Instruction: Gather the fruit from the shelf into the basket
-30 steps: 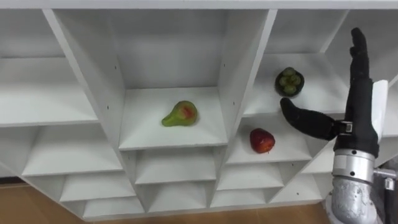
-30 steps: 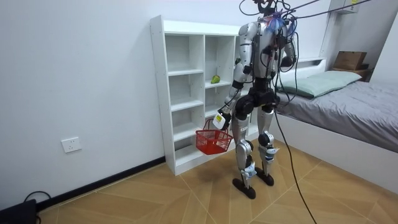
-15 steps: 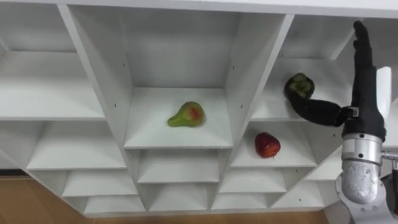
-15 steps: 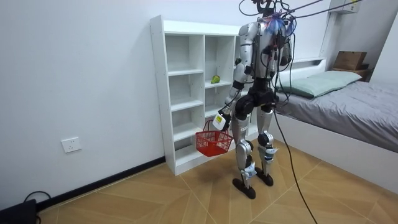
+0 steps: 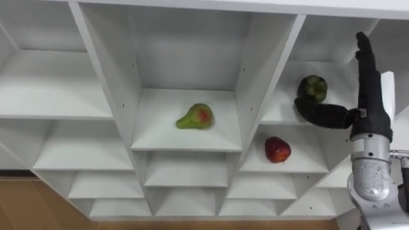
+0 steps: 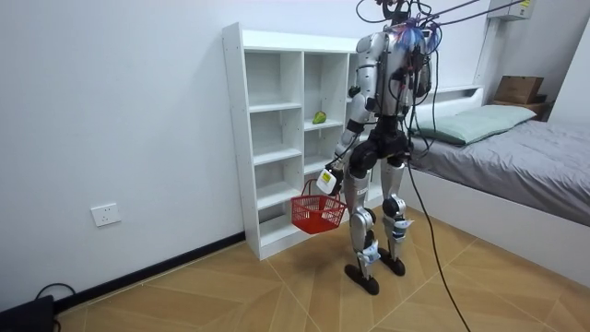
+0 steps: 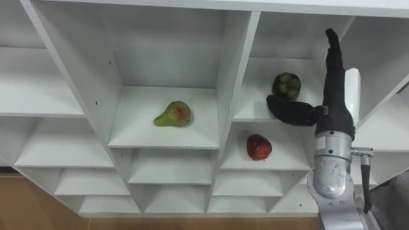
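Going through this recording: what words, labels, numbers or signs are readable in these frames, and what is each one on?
None can be read.
White closet, pear, red apple: no print shows.
Red basket: no label shows.
Cardboard box by the bed: any print is too small to read.
Wall socket: any marking is too small to read.

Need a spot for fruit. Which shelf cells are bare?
Bare: cells left of the pear, and those below pear and apple. Crowded: the upper right cell, with green fruit and right robot hand. Left robot hand holds the basket.
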